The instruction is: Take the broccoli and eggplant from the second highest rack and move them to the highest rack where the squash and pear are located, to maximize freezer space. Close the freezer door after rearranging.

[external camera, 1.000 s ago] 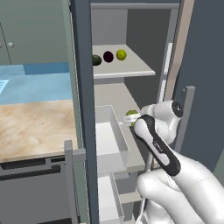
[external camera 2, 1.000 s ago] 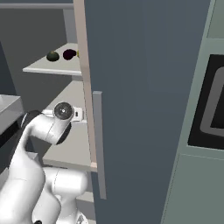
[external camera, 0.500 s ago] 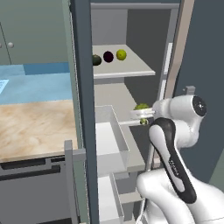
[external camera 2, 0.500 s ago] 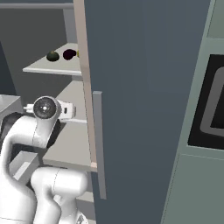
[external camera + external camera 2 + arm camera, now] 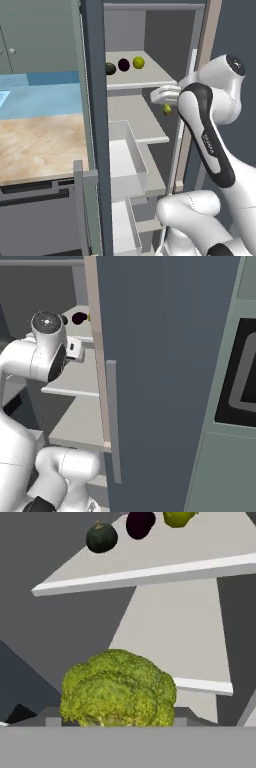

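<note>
My gripper [image 5: 167, 105] is shut on the broccoli [image 5: 168, 109], a yellow-green head that sits low in the hand view [image 5: 118, 689] and covers the fingertips. It hangs in front of the second highest rack [image 5: 135, 115], clear of the front edge and just below the highest rack [image 5: 147, 79]. On that highest rack stand a dark green squash [image 5: 110, 68], the dark purple eggplant [image 5: 124, 64] and a yellow-green pear [image 5: 138, 62]. The hand view shows the same three things at its top: squash [image 5: 101, 537], eggplant [image 5: 140, 523], pear [image 5: 177, 517].
The freezer door [image 5: 165, 356] stands open at the right, close beside my arm, with a vertical handle [image 5: 113, 421]. A white drawer [image 5: 125, 155] juts out below the racks. A wooden counter [image 5: 40, 145] lies to the left of the dark door frame [image 5: 97, 125].
The arm has lifted the broccoli from the level of the drawer up to just under the highest rack, and the elbow has swung up and to the right.
</note>
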